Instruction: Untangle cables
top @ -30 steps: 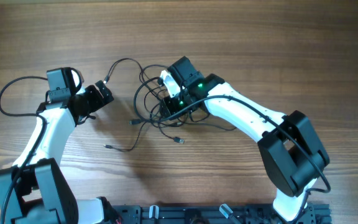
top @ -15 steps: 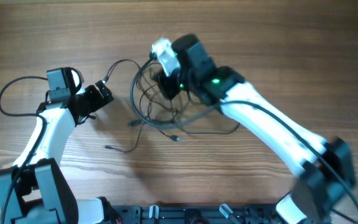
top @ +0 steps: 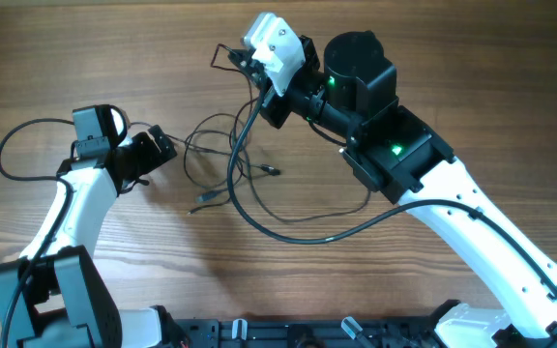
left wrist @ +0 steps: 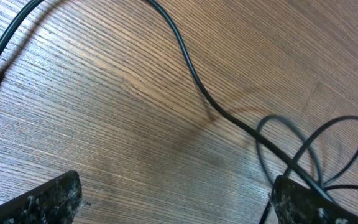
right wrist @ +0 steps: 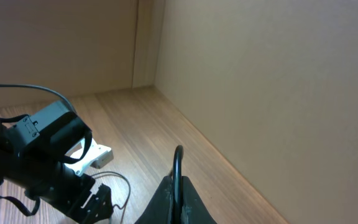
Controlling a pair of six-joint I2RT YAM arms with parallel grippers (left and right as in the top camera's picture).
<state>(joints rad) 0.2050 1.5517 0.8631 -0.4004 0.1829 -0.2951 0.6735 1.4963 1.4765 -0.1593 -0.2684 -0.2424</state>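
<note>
Filling the overhead view, a wood-grain table (top: 491,68) was seen beneath both arms. The right arm (top: 395,155), the bulkiest thing in view, was stretched from 5 o'clock toward 12 o'clock, close under the camera. The left arm (top: 71,208) was bent along the 9 o'clock side. A thicker black arm cable (top: 298,238) was draped in a wide sweep from the right wrist past the table's centre and back to that arm.

The right gripper (top: 243,60) was held at 12 o'clock, off the wood. In its wrist view its fingers (right wrist: 166,205) were pressed together, and a thin loop of the cables (right wrist: 178,163) was pinched between them. The left gripper (top: 161,145) was pointed toward 3 o'clock, with its fingers (left wrist: 48,199) spread wide over the wood. One cord was run right up to the fingertip at 4 o'clock in that wrist view.

The remaining cords were laid in loose loops just left of centre, between the two grippers. Small plug ends (top: 272,171) were seen on the wood near centre.
</note>
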